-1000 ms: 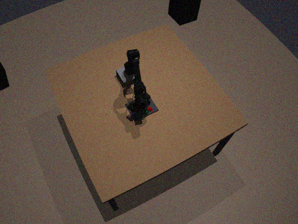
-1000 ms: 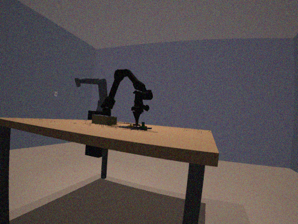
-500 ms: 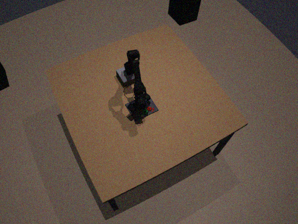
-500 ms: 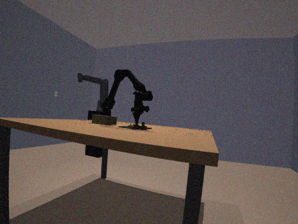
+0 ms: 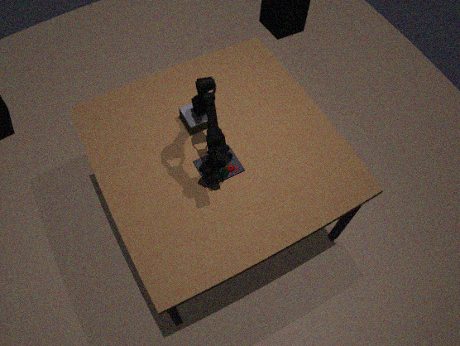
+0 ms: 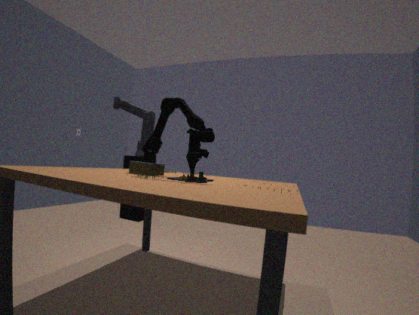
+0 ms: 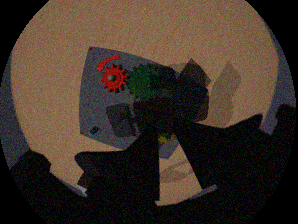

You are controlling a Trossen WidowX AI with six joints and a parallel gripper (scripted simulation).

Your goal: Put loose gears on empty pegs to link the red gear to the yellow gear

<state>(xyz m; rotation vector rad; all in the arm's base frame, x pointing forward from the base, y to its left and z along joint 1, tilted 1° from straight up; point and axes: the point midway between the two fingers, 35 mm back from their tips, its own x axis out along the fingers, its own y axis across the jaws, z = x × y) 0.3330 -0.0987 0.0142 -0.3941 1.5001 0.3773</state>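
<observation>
The grey board (image 7: pixel 92 107) (image 5: pixel 237 160) lies on the table. The red gear (image 7: pixel 117 78) (image 5: pixel 231 168) sits on it, with the red arrow (image 7: pixel 106 62) beside it. A green gear (image 7: pixel 143 81) (image 5: pixel 223 171) is right beside the red gear, their teeth touching or nearly so. Part of the yellow gear (image 7: pixel 166 138) shows between my fingers in the wrist view. My gripper (image 7: pixel 162 121) (image 6: pixel 192 175) is low over the board, pointing down, and is shut on a gear. That gear is too dark to make out, and the arm hides it in the top view. Whether it touches a peg cannot be told.
A small dark peg (image 7: pixel 95 130) stands near a corner of the board. Dark shadows cover the board's middle and right side in the wrist view. The arm's base box (image 6: pixel 147 168) (image 5: pixel 193 120) stands behind the board.
</observation>
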